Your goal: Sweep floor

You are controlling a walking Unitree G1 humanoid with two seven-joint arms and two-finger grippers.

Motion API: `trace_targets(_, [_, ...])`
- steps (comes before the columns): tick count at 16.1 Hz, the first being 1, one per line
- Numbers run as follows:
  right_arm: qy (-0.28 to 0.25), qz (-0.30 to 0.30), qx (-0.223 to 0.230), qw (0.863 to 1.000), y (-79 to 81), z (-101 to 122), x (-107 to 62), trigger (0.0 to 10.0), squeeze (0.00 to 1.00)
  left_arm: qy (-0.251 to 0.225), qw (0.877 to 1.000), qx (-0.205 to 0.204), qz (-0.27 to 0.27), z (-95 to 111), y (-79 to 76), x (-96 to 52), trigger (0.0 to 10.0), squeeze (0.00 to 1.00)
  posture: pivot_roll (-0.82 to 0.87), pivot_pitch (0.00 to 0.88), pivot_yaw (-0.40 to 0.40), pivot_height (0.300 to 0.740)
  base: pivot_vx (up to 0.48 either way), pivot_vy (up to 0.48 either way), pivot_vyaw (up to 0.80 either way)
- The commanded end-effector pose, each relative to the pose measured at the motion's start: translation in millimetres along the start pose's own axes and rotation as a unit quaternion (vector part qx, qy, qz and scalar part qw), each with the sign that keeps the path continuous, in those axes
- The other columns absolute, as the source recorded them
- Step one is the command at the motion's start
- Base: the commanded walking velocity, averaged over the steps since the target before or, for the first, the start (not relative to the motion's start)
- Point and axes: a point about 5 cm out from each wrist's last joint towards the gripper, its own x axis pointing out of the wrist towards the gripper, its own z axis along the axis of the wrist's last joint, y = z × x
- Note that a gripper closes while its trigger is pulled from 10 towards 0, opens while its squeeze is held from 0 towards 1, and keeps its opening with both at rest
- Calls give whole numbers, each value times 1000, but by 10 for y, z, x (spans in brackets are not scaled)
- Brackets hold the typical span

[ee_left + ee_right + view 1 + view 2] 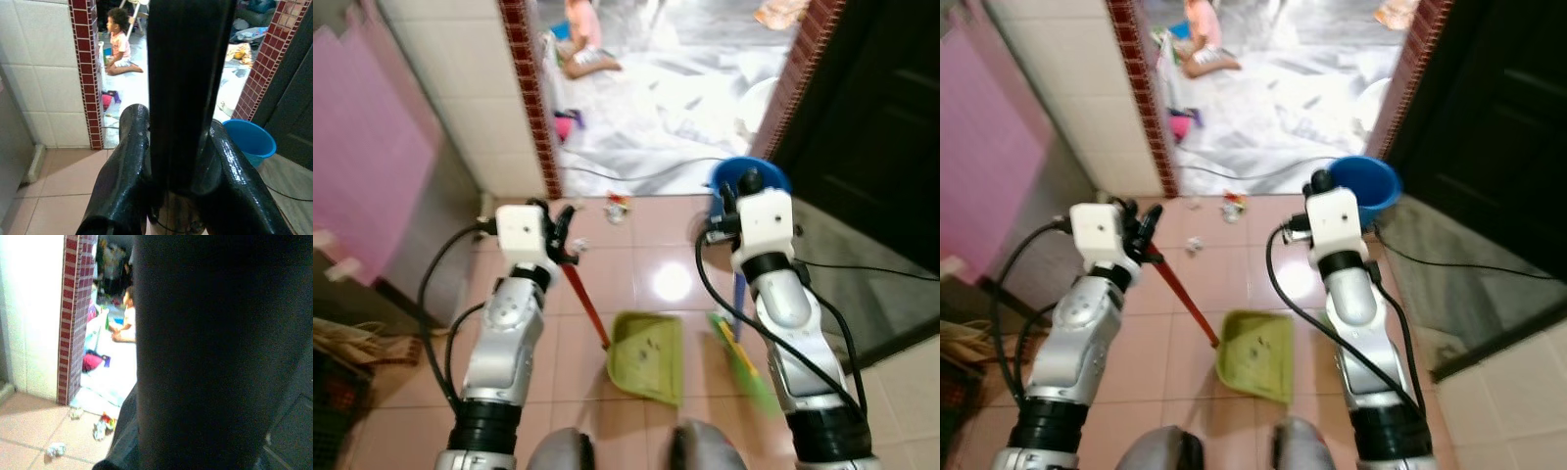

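A green dustpan (648, 357) lies flat on the pink tile floor just ahead of my feet. Its red handle (585, 304) slants up to my left gripper (563, 235), which is shut on it; the left wrist view has both fingers (122, 171) clamped around the dark handle top (186, 88). My right gripper (749, 183) is shut on a broom with a blue handle (740, 294) and blurred green bristles (744, 364) resting right of the dustpan. Crumpled litter (618, 208) lies by the doorway, with more scraps (100, 428) nearby.
A blue bucket (1371, 186) stands at the right of the doorway, beside a dark door (871, 117). Brick-trimmed doorposts (530, 98) frame a room where a person (582, 39) sits on the floor. A pink panel (362, 147) leans at left. Cables (636, 176) cross the threshold.
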Motion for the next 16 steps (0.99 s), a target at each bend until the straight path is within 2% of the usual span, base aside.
trace_targets(1, [-30,-4,0,1000,-18,103,34,10000,0,-5,1000,5,4,20,9,11,10000,0,-74,71,75,740,0,0,0])
trace_targets(2, [-37,-4,-2,999,-16,132,45,10000,0,-8,1000,19,9,18,9,6,10000,0,-74,71,75,740,0,0,0])
trace_targets(6, [-61,-11,-11,998,-38,236,97,10000,0,-10,1000,10,15,45,30,30,10000,0,-77,77,69,740,0,0,0])
trace_targets(10, [-74,-19,-23,997,-92,278,130,10000,0,-8,999,28,30,38,132,43,10000,0,-85,81,68,740,0,0,0])
trace_targets(16, [-74,-13,-32,997,-62,267,120,10000,0,-18,999,14,27,52,119,35,10000,0,-86,80,67,740,407,0,0])
